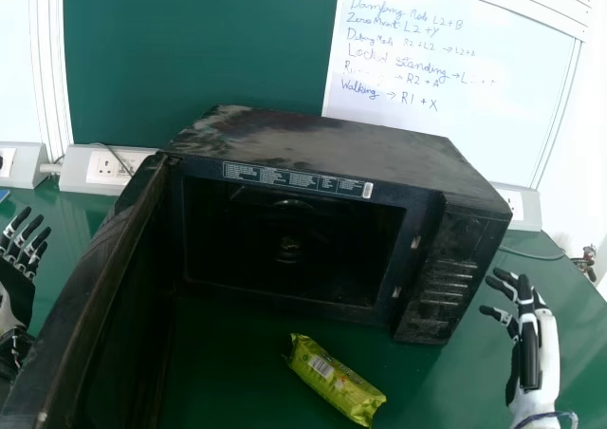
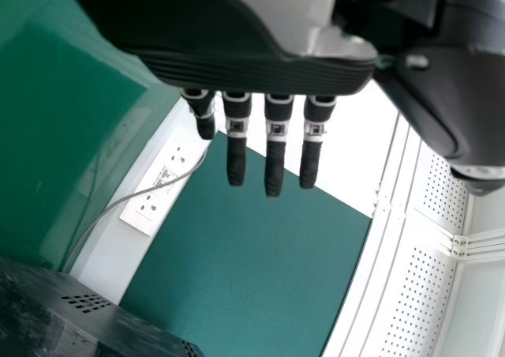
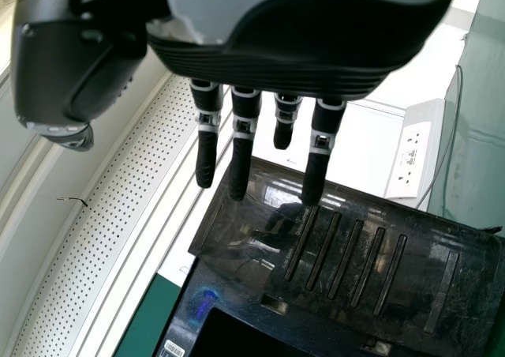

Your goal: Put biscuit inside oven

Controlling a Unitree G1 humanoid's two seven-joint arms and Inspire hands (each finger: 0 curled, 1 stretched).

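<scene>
The packet, likely light, slick and crumbly, is best gripped softly mid-length by the right hand, empty and straight-fingered like the left hand.

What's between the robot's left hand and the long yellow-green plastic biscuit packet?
Head view: the flat open door of the boxy black microwave, then bare green tabletop, between the left hand and the packet.
</scene>
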